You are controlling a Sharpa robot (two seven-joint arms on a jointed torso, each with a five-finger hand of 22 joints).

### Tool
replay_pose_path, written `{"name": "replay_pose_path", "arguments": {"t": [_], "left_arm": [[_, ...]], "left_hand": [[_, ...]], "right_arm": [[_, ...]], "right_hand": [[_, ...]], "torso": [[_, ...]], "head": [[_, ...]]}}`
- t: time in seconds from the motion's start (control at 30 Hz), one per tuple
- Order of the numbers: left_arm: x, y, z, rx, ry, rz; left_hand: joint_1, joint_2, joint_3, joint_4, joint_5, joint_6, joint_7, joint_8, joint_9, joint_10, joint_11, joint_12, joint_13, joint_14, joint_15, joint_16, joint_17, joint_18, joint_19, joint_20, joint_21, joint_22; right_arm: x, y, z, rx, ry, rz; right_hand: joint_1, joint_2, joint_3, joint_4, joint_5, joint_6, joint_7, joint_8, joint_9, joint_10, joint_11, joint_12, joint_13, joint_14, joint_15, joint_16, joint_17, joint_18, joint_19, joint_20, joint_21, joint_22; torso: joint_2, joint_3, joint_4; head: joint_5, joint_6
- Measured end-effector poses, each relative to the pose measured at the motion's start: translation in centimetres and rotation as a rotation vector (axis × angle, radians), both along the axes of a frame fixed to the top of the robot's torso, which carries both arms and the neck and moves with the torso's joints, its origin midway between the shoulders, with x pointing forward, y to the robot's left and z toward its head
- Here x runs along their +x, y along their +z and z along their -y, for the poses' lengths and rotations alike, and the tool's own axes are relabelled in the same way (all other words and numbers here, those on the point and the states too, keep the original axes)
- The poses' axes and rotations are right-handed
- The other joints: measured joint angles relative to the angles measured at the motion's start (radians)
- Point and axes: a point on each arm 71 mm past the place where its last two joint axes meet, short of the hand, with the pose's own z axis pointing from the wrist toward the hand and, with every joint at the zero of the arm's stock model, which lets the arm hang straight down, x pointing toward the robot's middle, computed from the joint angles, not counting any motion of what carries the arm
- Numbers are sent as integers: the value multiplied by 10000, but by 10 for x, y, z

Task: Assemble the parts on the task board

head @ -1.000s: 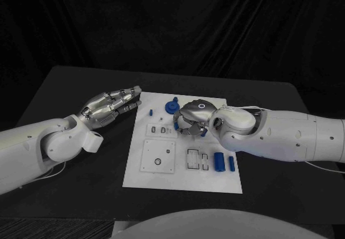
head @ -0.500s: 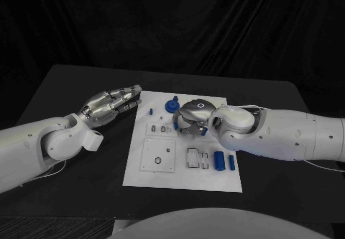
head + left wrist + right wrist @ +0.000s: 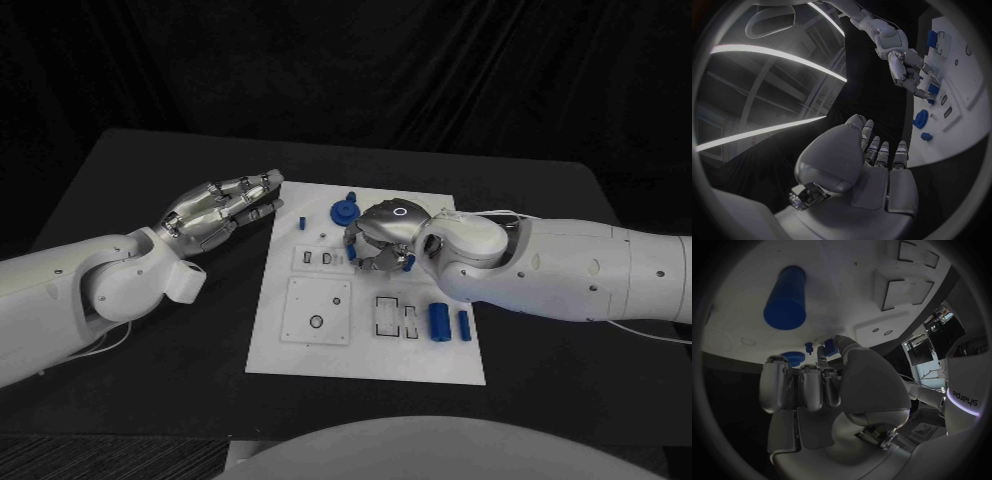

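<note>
R hand [image 3: 382, 240] curled over task board [image 3: 325, 355]; L hand [image 3: 219, 212] flat beside it.

task board [image 3: 368, 345] mid-table, parts [image 3: 449, 324] on it

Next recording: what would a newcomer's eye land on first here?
The right hand, hunched over the middle of the white task board with a small blue part at its fingertips. Next, the left hand, held over the black table beside the board's far left corner, fingers apart, holding nothing. Two blue cylinders lie on the board's near right.
</note>
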Motion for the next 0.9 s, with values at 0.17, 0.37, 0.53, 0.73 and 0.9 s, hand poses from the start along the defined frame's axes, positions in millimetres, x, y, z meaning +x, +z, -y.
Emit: {"name": "replay_pose_path", "arguments": {"t": [0.17, 0.37, 0.53, 0.73, 0.9], "left_arm": [[0, 0, -1, 8, 7, -6], [0, 0, -1, 12, 5, -10], [0, 0, -1, 14, 5, -12], [-1, 0, -3, 23, 37, -15], [-3, 1, -5, 30, 97, -18]], "left_hand": [[0, 0, 0, 0, 0, 0, 0, 0, 0, 0, -1, 0, 0, 0, 0, 0, 0, 1, 0, 0, 0, 0], [0, 0, 0, 0, 0, 0, 0, 0, 0, -2, -2, 0, 0, 0, 0, 0, 0, 0, 0, 0, 0, 0], [0, 0, 0, 0, 0, 0, 0, 0, 0, -2, -2, 0, 0, 0, 0, 0, 0, 0, 0, 0, 0, 0], [0, 0, 28, -28, 0, 0, 0, 0, 0, -2, -2, 0, 0, 0, 0, 0, 0, 0, 0, 0, 0, 0], [26, -222, 141, -141, 0, -38, 31, 0, 0, -3, -3, 0, 0, 1, -1, 0, 2, 1, 38, 38, 0, 7]], "right_arm": [[0, 0, -1, -17, 16, -16], [0, 0, -1, -26, 17, -20], [0, 0, 0, -27, 7, -15], [0, 1, 5, 127, -50, 114], [-4, 15, 15, 741, -24, 672]], "right_hand": [[-141, -57, -124, -124, -532, -70, 1, -238, -73, 0, 8, 0, -1, 0, 0, 0, 0, 0, 0, 0, -65, -1], [-221, -92, -334, -249, -1327, -230, 12, -566, -179, 1, 8, 0, -1, 0, 0, 0, 0, -1, 0, 0, -133, -1], [-316, -107, -550, -275, -1861, -543, 34, -873, -313, 1, 8, 0, -2, 36, 36, 0, 0, 0, 23, 23, -139, -1], [-566, -227, -965, 37, -2745, -751, 15, -1185, -524, 1, 8, 0, -2, 36, 36, 0, 0, -1, 35, 35, -139, -2], [-820, -699, -1358, 820, -3381, -766, 21, -1306, -686, 1, 8, 0, -2, 36, 36, 0, 0, -1, 36, 35, -128, -2]], "torso": [[1, 0, -1], [3, 1, -3], [4, 3, -9], [0, 6, -8], [-5, 12, 1]], "head": [[-18, -7], [-32, -3], [-10, 18], [13, 57], [15, 134]]}}
